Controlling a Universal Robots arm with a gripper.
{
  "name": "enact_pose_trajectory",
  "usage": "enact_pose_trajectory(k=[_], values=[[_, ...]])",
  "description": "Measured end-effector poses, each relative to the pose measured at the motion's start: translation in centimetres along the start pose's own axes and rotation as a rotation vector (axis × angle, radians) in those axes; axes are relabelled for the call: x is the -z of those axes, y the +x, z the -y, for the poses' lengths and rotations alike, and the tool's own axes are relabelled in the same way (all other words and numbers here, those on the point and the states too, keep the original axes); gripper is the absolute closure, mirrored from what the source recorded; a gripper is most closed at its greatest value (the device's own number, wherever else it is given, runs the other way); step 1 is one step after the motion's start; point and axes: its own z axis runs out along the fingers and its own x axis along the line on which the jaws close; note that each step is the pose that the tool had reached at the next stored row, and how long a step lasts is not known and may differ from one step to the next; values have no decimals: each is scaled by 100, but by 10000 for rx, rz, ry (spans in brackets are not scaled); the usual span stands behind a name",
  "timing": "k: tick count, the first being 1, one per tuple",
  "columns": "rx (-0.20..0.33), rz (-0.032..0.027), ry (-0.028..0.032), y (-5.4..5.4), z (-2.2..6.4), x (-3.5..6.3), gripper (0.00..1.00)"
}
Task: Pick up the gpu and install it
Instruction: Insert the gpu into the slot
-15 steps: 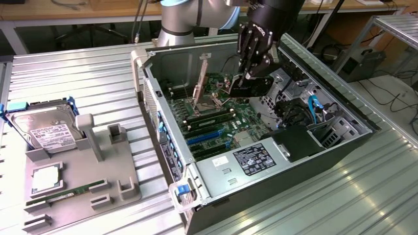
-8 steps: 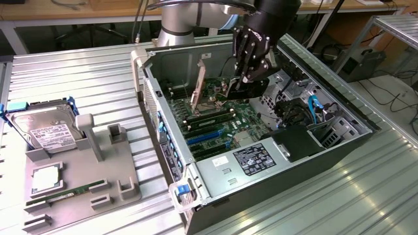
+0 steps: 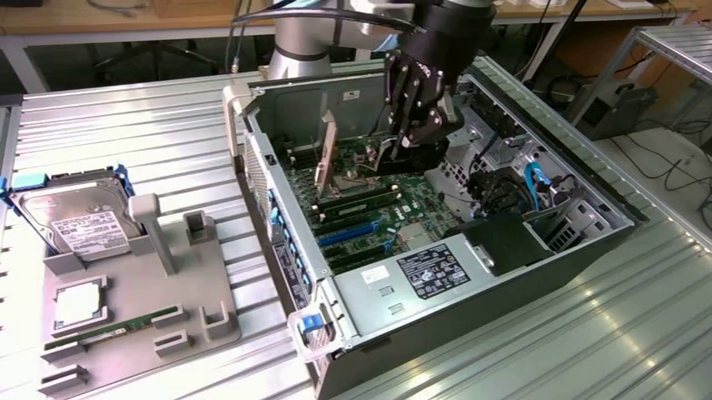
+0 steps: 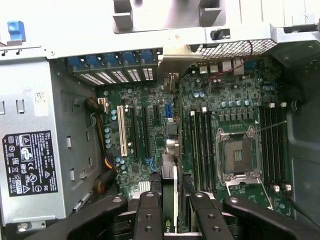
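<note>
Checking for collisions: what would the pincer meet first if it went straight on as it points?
The gpu in the pincer would probably reach the motherboard first; depth is unclear.

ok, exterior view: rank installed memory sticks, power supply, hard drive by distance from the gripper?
From the gripper, shut on the gpu:
1. Installed memory sticks, on the motherboard right by it.
2. Power supply, at the camera-side end of the case.
3. Hard drive, outside the case, exterior view's left.
</note>
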Motion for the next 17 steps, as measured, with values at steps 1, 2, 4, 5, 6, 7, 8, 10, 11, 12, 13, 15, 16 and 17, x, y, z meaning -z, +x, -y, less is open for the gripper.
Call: enact_pose_trajectory(k=[1, 2, 4, 5, 6, 7, 8, 10, 11, 12, 13, 15, 16, 17], values=[[50, -1, 6, 1, -3, -11, 74], [177, -8, 16, 2, -10, -37, 74], [243, -8, 22, 4, -13, -62, 74], [261, -2, 23, 8, -17, -88, 74], [272, 0, 24, 13, -22, -106, 74], [287, 0, 23, 17, -32, -122, 74], [308, -1, 25, 23, -47, -142, 74], [341, -3, 26, 33, -76, -177, 74], [350, -4, 26, 36, -90, -194, 74], [358, -4, 27, 39, -104, -211, 74], [367, -5, 30, 41, -118, -230, 74], [380, -4, 46, 42, -131, -266, 74], [389, -4, 59, 42, -132, -285, 74], [401, -3, 74, 42, -132, -310, 74]])
